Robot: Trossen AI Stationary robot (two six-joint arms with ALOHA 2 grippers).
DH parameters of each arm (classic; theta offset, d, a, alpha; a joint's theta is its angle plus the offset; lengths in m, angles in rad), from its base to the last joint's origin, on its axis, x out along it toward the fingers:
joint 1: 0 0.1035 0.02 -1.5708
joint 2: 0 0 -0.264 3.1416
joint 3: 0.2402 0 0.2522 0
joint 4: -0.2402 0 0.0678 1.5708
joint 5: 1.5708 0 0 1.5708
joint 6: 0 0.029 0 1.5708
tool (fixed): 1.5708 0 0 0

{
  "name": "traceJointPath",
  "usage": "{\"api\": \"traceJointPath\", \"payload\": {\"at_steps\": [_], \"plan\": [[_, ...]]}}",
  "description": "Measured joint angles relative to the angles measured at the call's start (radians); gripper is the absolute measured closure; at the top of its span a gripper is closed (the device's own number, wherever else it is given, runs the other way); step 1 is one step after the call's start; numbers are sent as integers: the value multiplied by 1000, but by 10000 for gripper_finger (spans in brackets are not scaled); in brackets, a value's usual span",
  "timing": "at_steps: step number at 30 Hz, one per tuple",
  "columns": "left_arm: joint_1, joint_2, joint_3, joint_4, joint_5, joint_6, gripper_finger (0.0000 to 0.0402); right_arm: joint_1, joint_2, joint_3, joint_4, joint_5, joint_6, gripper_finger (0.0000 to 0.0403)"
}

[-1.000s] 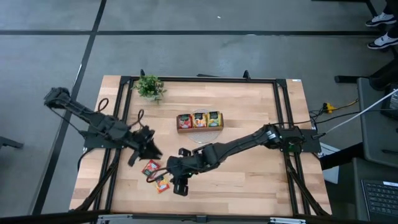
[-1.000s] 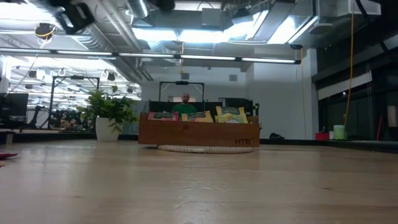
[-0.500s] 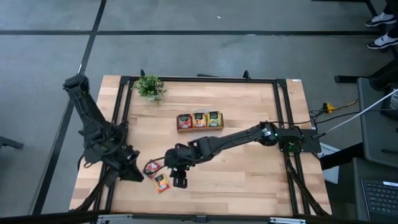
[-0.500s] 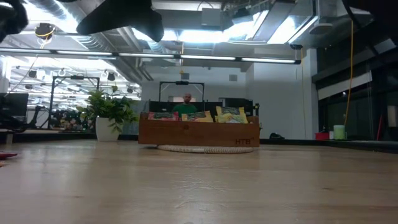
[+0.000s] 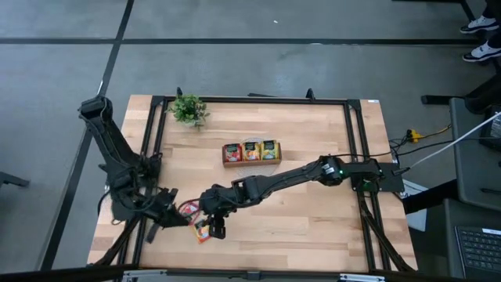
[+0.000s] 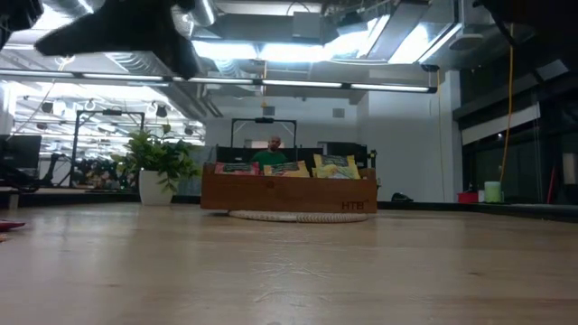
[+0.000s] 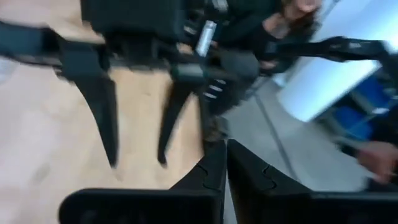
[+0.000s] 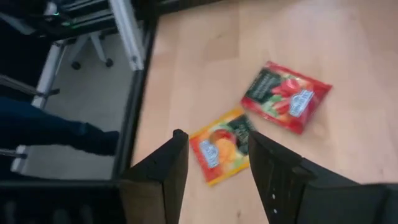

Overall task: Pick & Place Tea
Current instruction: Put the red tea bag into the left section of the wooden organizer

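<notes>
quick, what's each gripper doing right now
left gripper: shut, holding nothing.
right gripper: open, above the orange tea sachet.

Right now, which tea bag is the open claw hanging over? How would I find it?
Start at the wooden table and go to its near left corner, where two tea bags lie. It is the orange tea bag, under the open right gripper. Its neighbour, the red tea bag, sits beside it, corner to corner.

Bright ceiling strip lights (image 6: 298, 50) glare in the low view; the surface (image 6: 289, 271) is evenly lit, shadows soft. The left wrist view is motion-blurred.
</notes>
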Motion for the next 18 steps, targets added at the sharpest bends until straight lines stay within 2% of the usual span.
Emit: {"api": "traceJointPath", "payload": {"at_steps": [2, 9, 13, 18], "plan": [[40, 5, 0, -14, 10, 28, 396, -3, 5, -1, -15, 19, 1, 239], [201, 5, -1, -115, 139, 62, 397, -4, 4, 0, -11, 44, 3, 260], [263, 4, -1, -120, 204, 125, 395, -4, 4, 0, -13, 45, 46, 268], [330, -4, -43, -115, 364, 129, 399, -1, 4, 0, -21, 47, 54, 269]]}}
